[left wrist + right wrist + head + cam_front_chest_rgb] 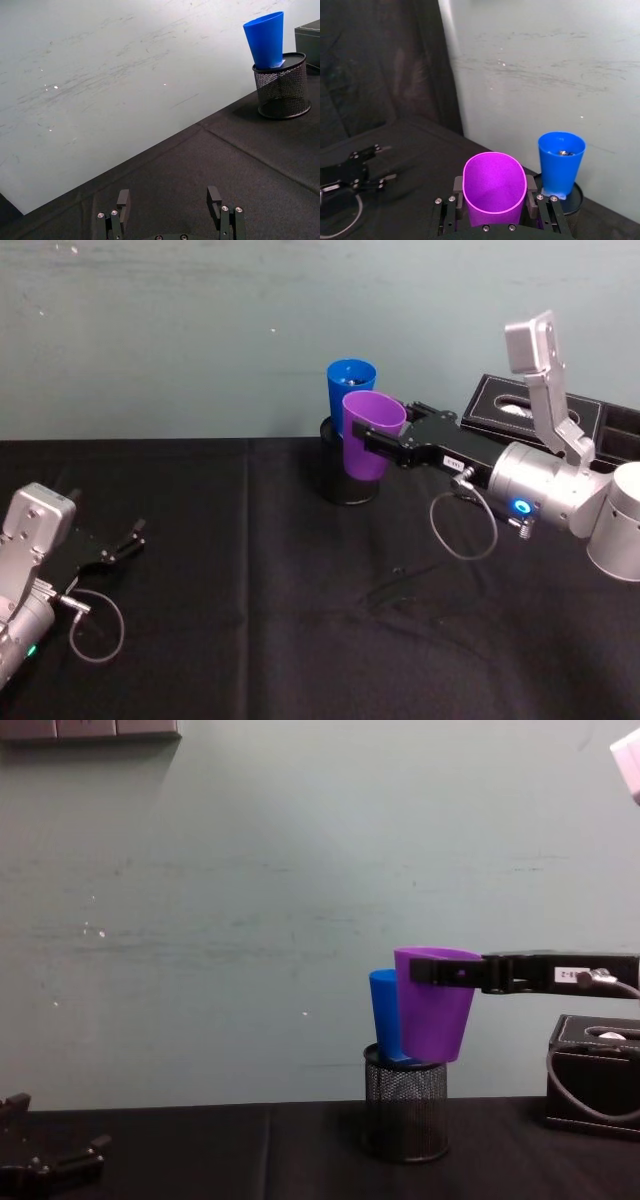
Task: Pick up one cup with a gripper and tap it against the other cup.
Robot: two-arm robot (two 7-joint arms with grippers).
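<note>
Over the black desk (pixel 250 640), the right arm (pixel 545 495) reaches to the mesh pen holder (pixel 345 485). The right jaws clamp the purple cup (pixel 368 440) near its rim, aloft just beside the blue cup (pixel 349 380) standing in that holder, perhaps touching. The left jaws sit spread, empty, far left.

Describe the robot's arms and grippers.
Both arms are silver-grey with rounded joints and a looped grey cable. The right gripper is a slim black two-fingered claw with a white label, behind it a glowing blue ring. The left gripper is a similar black claw; its arm shows a green light.
</note>
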